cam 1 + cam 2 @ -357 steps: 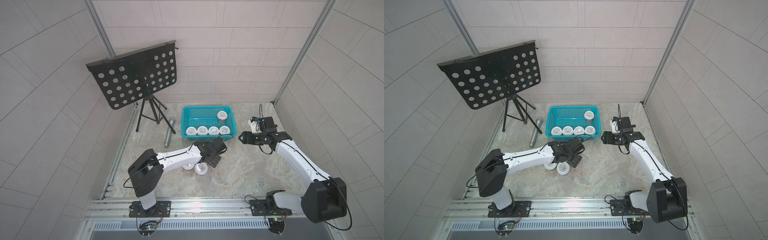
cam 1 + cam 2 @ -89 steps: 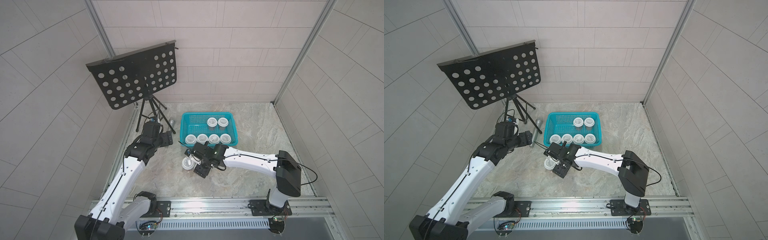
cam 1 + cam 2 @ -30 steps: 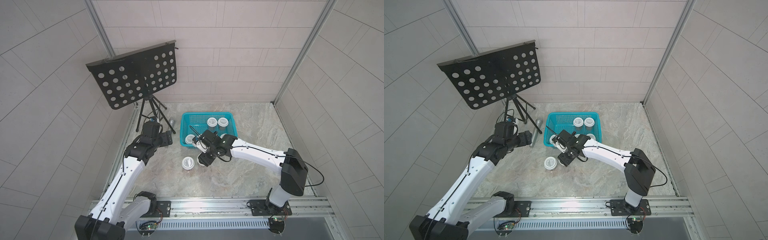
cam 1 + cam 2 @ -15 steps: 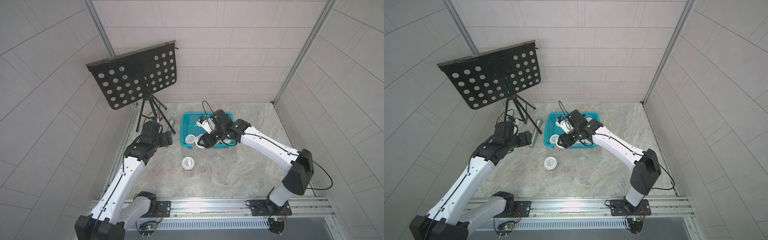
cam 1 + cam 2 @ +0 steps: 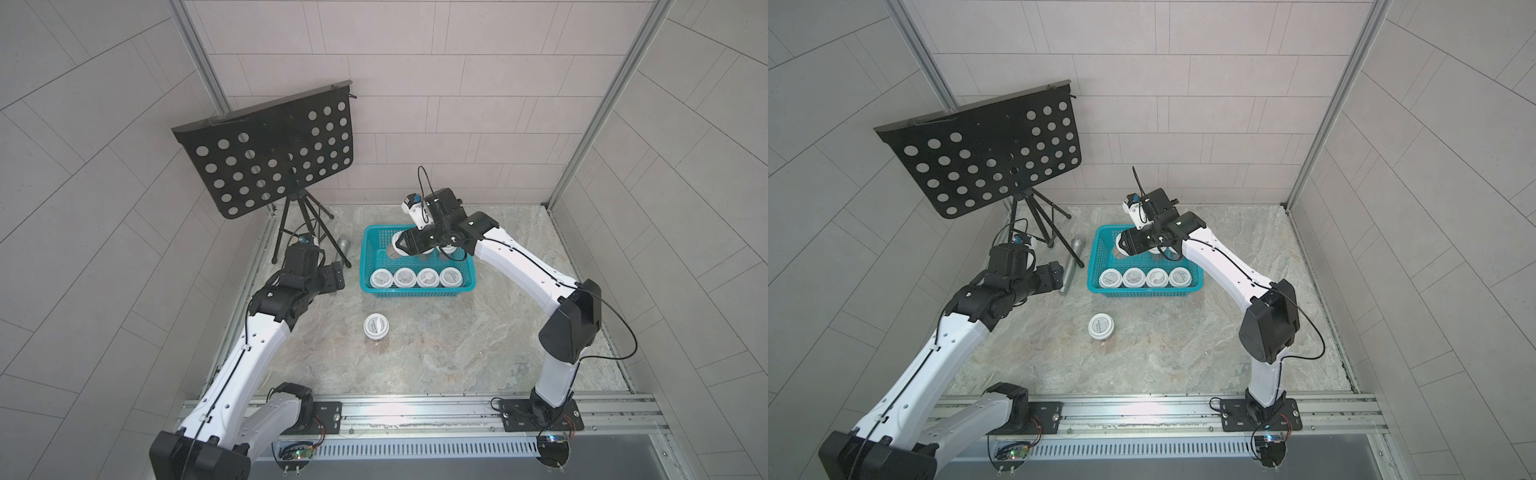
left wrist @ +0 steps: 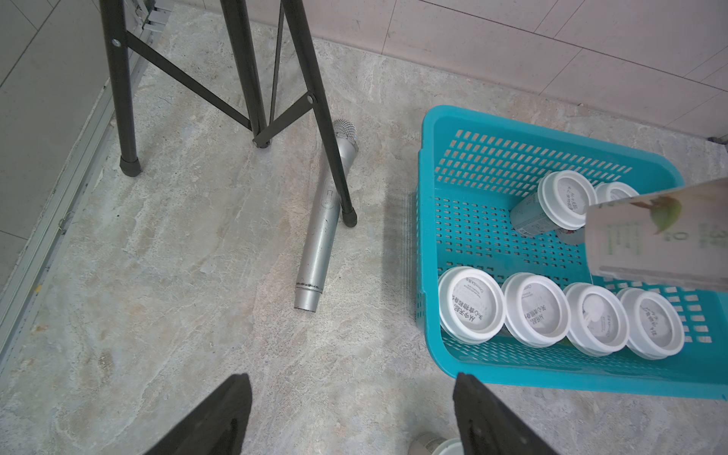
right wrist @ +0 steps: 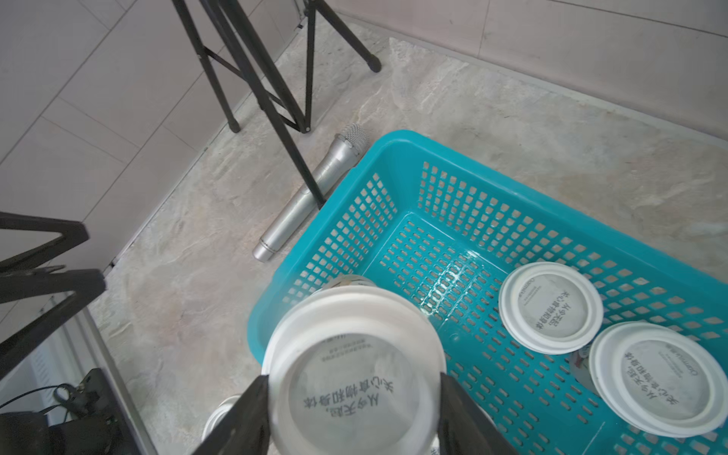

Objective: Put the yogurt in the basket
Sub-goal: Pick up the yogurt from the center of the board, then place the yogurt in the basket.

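Right end effector (image 7: 354, 390) is pinching a yogurt (image 7: 354, 335) over the basket (image 7: 394, 142), needing lowering upright onto bare mesh before letting go.

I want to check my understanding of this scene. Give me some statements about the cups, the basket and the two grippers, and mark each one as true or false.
1. The right gripper holds a yogurt cup over the basket. True.
2. Two cups stand on the tabletop outside the basket. False: only one lone cup stands there.
3. The left gripper is shut on the microphone. False: it is open and empty; the microphone lies on the tabletop.
4. Four cups stand in a row along the basket wall nearest the robot's bases. True.
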`<control>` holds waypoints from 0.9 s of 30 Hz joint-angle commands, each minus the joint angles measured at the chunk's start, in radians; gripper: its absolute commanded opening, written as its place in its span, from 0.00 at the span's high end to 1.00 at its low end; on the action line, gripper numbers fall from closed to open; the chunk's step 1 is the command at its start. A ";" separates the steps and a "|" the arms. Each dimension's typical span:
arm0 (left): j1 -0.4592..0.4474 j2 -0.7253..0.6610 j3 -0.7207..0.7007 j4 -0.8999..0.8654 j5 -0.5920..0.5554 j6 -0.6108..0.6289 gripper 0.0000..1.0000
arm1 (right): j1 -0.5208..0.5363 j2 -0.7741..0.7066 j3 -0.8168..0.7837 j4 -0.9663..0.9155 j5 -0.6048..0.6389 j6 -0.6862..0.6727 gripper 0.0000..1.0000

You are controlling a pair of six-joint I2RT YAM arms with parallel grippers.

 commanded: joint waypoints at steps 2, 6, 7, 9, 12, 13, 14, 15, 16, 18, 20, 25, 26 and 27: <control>0.009 -0.017 -0.012 0.002 -0.011 0.007 0.12 | 0.002 0.047 0.060 -0.011 0.101 0.004 0.40; 0.009 -0.015 -0.012 0.002 -0.008 0.007 0.12 | 0.002 0.104 0.099 -0.015 0.168 -0.010 0.40; 0.009 -0.016 -0.012 0.003 -0.006 0.007 0.12 | 0.002 0.123 0.116 -0.023 0.178 -0.013 0.40; 0.009 -0.013 -0.012 0.002 -0.006 0.006 0.12 | 0.002 0.160 0.152 -0.040 0.196 -0.022 0.40; 0.009 -0.012 -0.012 0.002 -0.008 0.007 0.12 | 0.001 0.219 0.210 -0.072 0.229 -0.033 0.40; 0.009 -0.013 -0.012 0.002 -0.009 0.006 0.12 | 0.001 0.240 0.229 -0.083 0.241 -0.036 0.40; 0.009 -0.013 -0.012 0.002 -0.009 0.007 0.12 | 0.003 0.261 0.249 -0.096 0.252 -0.040 0.40; 0.009 -0.013 -0.012 0.002 -0.011 0.007 0.12 | 0.004 0.276 0.269 -0.109 0.270 -0.044 0.40; 0.010 -0.013 -0.012 0.003 -0.010 0.007 0.12 | 0.007 0.294 0.287 -0.121 0.292 -0.049 0.40; 0.011 -0.014 -0.012 0.001 -0.010 0.005 0.12 | 0.010 0.323 0.312 -0.136 0.314 -0.055 0.40; 0.012 -0.014 -0.012 0.001 -0.011 0.008 0.12 | 0.011 0.350 0.337 -0.148 0.330 -0.055 0.40; 0.012 -0.014 -0.012 0.001 -0.006 0.008 0.12 | 0.015 0.408 0.398 -0.178 0.357 -0.066 0.41; 0.011 -0.014 -0.011 0.002 -0.006 0.008 0.12 | 0.014 0.419 0.411 -0.186 0.360 -0.068 0.41; 0.014 -0.014 -0.011 0.001 -0.005 0.008 0.12 | 0.015 0.430 0.426 -0.194 0.361 -0.070 0.41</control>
